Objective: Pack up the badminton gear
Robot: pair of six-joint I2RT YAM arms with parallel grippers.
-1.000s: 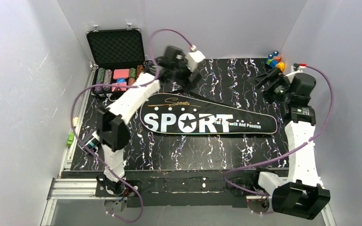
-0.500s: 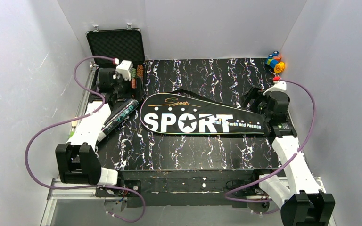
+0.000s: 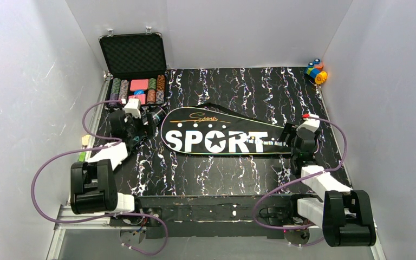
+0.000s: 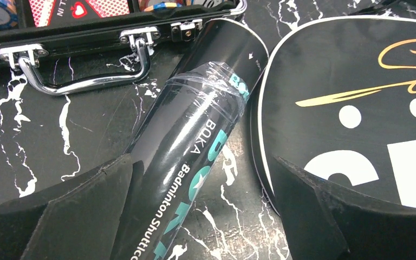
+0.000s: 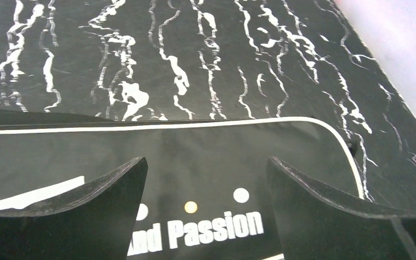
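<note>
1. Black, white-piped fabric: the racket bag (image 3: 233,135) lettered "SPORT" lies flat on the marbled table (image 3: 222,173). Its wide head is just to the right of the left gripper (image 4: 200,160), and its narrow end lies directly under the right gripper (image 5: 206,162).
2. Left gripper: the fingers stand wide apart and clamp nothing. The dark tube (image 4: 195,141) with teal lettering lies on the table between them, slanting away ahead. Its far end is close to the poker-chip case (image 4: 86,40), though I cannot tell whether they touch.
3. Right gripper: the fingers are apart above the bag's narrow end and hold nothing.
4. Step in hand, as judged: taking up the tube. To do it well, the gripper should:
   - centre the round body between the fingers and lower them until they straddle its widest part;
   - close squarely across it, because the glossy wrap looks slippery and an off-centre pinch may roll it;
   - lift clear of the case's chrome handle (image 4: 81,81), ahead and to the left.
5. Not established:
   - No rackets or shuttlecocks are in view, and I cannot tell whether they are inside the bag and tube.
   - The bag's zip or opening is not visible.
   - The tube's near end is cut off below the left fingers, and in the top view the arm hides most of it.
   - The bag's lettering is cut off in both wrist views.
6. The toy blocks (image 3: 316,71) sit far ahead of the right gripper, well apart from the work.
</note>
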